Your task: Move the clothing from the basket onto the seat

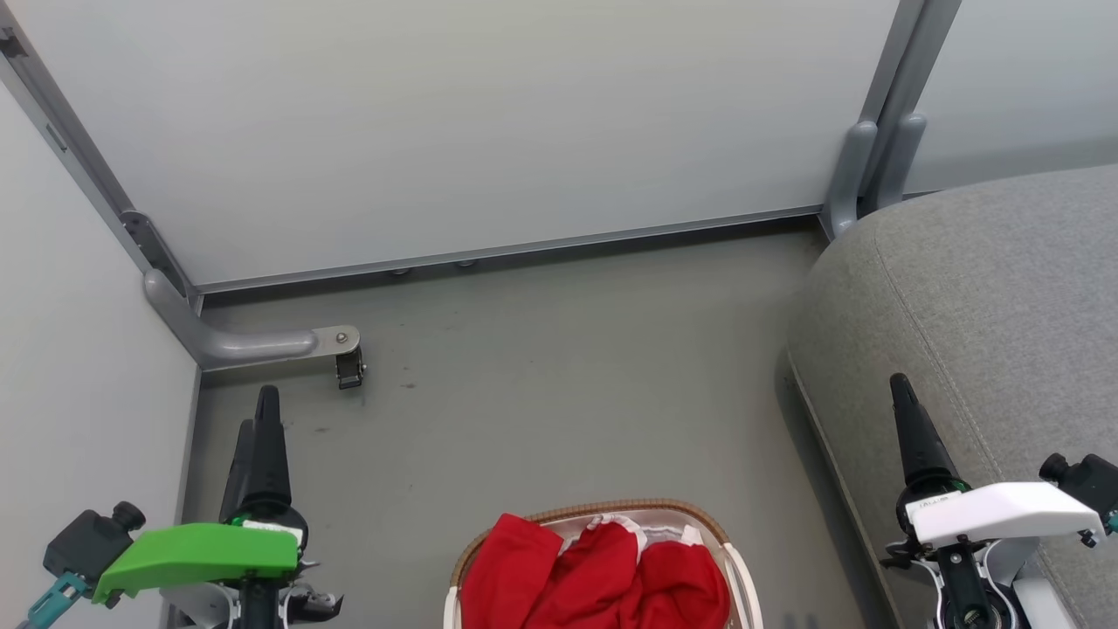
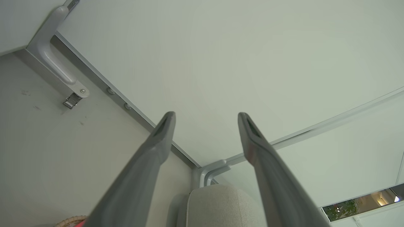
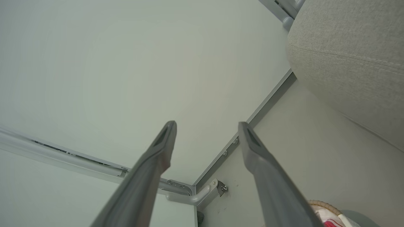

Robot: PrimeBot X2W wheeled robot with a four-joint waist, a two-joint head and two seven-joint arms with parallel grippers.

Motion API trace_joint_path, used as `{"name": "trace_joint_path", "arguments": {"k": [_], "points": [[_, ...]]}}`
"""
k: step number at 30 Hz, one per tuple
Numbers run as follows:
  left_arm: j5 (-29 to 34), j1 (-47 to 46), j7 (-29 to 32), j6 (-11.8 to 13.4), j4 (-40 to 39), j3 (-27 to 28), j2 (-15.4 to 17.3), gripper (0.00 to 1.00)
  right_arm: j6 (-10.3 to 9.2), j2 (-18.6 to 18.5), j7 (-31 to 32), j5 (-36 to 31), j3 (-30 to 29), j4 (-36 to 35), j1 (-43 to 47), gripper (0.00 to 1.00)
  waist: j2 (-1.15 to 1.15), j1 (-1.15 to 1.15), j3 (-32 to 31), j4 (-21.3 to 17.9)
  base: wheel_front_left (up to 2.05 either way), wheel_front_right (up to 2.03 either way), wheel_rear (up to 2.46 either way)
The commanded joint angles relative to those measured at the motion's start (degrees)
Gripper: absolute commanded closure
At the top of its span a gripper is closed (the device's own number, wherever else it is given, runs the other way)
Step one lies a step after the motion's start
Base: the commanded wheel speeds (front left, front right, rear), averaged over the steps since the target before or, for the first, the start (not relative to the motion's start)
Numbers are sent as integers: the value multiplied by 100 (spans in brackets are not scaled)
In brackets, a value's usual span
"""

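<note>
While the red clothing (image 1: 594,577) lies in the basket (image 1: 603,508) near the grey seat (image 1: 978,288), the left gripper (image 2: 206,115) and right gripper (image 3: 207,124) hold their jaws apart, empty.

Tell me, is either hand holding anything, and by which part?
Nothing is held: the left hand and right hand are both open and empty.

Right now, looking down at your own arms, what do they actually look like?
Each arm ends in two long, tapering dark fingers. The left gripper has a bright green cover at its wrist, with a small black box and a teal plug beside it. The right gripper has a white cover instead, a small white label and its own black knobbed box.
</note>
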Motion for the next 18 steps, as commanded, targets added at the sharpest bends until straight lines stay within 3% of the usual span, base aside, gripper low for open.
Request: {"name": "trace_joint_path", "arguments": {"k": [1,11,18], "points": [[233,2,-65,53,-140,-42,32,0,1,-42,-63,-215,28,-122,-34,0,0,0,1,2,0,0,0],[1626,81,-249,317,-204,-312,38,0,2,-51,-248,-1522,224,-363,-16,0,0,0,8,14,0,0,0],[2282,160,-360,498,-163,-442,42,0,2,-56,-360,-2076,307,-375,44,0,0,0,0,28,0,0,0]]}}
